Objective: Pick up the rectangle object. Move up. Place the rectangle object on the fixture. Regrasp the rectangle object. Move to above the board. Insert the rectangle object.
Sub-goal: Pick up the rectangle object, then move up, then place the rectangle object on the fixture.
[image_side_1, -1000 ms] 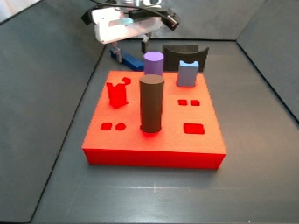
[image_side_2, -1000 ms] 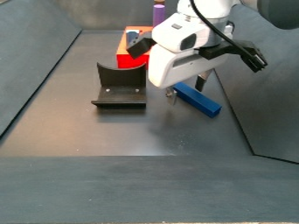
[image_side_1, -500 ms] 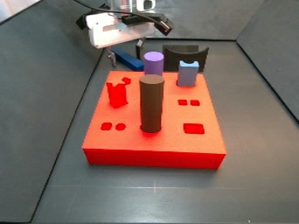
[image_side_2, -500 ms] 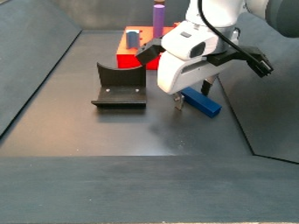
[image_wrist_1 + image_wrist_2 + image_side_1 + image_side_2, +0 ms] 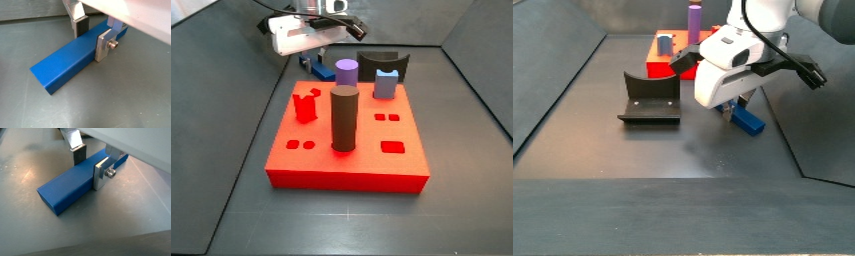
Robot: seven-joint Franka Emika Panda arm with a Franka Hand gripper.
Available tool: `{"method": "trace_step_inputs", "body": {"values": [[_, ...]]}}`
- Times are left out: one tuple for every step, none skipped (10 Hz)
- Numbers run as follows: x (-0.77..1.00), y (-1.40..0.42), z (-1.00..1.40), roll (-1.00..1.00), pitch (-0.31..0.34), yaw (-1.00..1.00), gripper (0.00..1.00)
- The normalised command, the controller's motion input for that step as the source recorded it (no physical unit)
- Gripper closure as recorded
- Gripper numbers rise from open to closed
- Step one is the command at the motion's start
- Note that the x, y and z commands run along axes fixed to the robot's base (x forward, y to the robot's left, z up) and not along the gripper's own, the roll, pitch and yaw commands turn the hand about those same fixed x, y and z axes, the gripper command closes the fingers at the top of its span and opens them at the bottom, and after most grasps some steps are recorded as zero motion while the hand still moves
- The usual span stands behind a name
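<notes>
Blue rectangle object (image 5: pixel 70 62) lies flat on the floor with the gripper (image 5: pixel 93 37) lowered astride it, fingers (image 5: pixel 100 174) flanking and seemingly clamped, so I'd say every step after the grasp remains.

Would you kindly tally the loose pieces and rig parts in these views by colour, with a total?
Blue: 1, the rectangle object on the floor, gripper straddling it
Lavender-blue: 1, short peg
Purple: 1, cylinder
Brown: 1, cylinder
Red: 2, the board and a red piece
Black: 1, the fixture
Total: 7
</notes>
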Motion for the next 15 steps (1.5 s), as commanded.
{"method": "trace_step_inputs", "body": {"values": [[0.0, 0.0, 0.0, 0.0, 0.0, 0.0, 1.0], [0.0, 0.0, 0.0, 0.0, 0.0, 0.0, 1.0], [0.0, 0.0, 0.0, 0.0, 0.0, 0.0, 1.0], [0.0, 0.0, 0.0, 0.0, 0.0, 0.0, 1.0], [0.0, 0.0, 0.0, 0.0, 0.0, 0.0, 1.0], [0.0, 0.0, 0.0, 0.0, 0.0, 0.0, 1.0], [0.0, 0.0, 0.0, 0.0, 0.0, 0.0, 1.0], [0.0, 0.0, 0.0, 0.0, 0.0, 0.0, 1.0], [0.0, 0.0, 0.83, 0.0, 0.0, 0.0, 1.0], [-0.01, -0.01, 0.83, 0.0, 0.005, 0.0, 1.0], [-0.02, -0.01, 0.71, -0.01, 0.045, 0.0, 1.0], [-0.01, -0.01, 0.58, -0.02, 0.068, 0.01, 1.0], [-0.01, -0.01, 0.39, -0.03, 0.071, 0.01, 1.0], [-0.01, -0.01, 0.24, -0.03, 0.056, 0.02, 1.0], [0.0, 0.0, 1.0, 0.0, 0.0, 0.0, 1.0]]}}
